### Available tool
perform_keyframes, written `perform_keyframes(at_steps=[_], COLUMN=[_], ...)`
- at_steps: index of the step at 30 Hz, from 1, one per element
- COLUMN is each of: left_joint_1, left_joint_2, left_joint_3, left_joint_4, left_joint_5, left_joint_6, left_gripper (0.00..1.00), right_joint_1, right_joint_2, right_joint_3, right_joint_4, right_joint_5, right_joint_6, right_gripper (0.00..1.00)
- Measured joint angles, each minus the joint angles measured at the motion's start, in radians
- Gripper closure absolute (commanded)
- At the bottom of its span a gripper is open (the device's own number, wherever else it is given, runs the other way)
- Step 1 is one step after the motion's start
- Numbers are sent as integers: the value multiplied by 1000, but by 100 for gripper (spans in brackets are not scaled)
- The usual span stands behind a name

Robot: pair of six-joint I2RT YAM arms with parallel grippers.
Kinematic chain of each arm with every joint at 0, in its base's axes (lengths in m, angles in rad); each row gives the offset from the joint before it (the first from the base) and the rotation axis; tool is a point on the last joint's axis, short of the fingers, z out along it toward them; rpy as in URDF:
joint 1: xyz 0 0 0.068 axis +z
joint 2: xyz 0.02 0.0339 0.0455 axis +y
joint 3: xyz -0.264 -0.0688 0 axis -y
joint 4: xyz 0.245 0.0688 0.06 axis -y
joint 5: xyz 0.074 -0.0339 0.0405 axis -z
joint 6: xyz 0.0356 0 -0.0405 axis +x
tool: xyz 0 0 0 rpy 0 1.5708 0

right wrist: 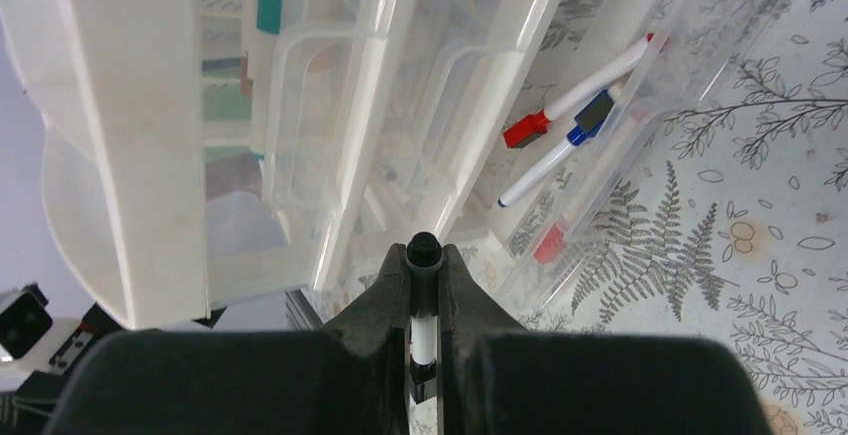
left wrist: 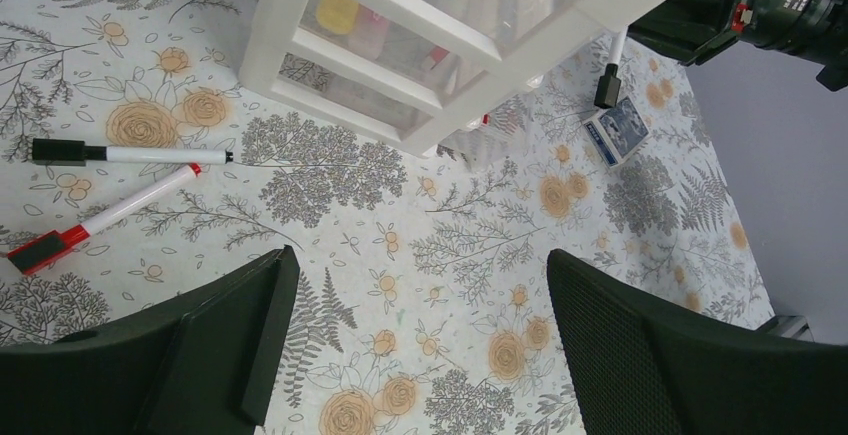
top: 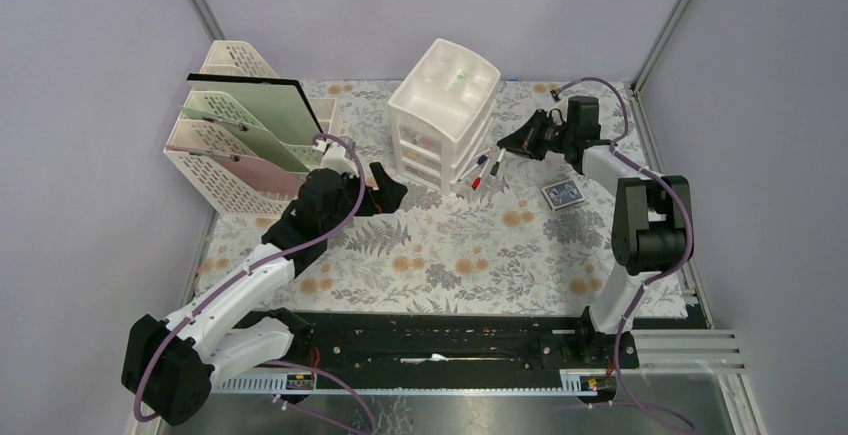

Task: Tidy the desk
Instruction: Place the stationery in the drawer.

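Right gripper (right wrist: 424, 260) clamped on a black-capped white marker (right wrist: 423, 327) beside the white plastic drawers (top: 445, 105); left gripper (left wrist: 420, 275) wide apart.

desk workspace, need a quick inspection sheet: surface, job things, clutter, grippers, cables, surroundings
surface: desk, pale cloth printed with ferns and orange flowers, lying flat
job's things: white plastic drawer unit, bottom drawer pulled out with red- and blue-capped markers inside; cream lattice file rack holding folders
clutter: loose black-capped marker and loose red-capped marker on cloth; blue patterned card box
grippers: left gripper open, empty; right gripper shut on held white marker
cables: purple cables run along both arms
surroundings: plain grey walls, metal rails
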Motion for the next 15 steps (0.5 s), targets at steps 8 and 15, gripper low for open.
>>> perform_keyframes(at_steps=[8,15], left_joint_1=[4,6], left_joint_2=[0,0], left_joint_3=[0,0], left_joint_4=[-43,-59], left_joint_5=[-20,-23], left_joint_6=[12,18], left_gripper=[1,1], right_joint_1=[16,32], right_joint_2=[77,142], right_joint_3=[85,144], right_joint_4=[-19,-55], right_joint_5=[90,150], right_joint_6=[30,48], right_gripper=[90,85])
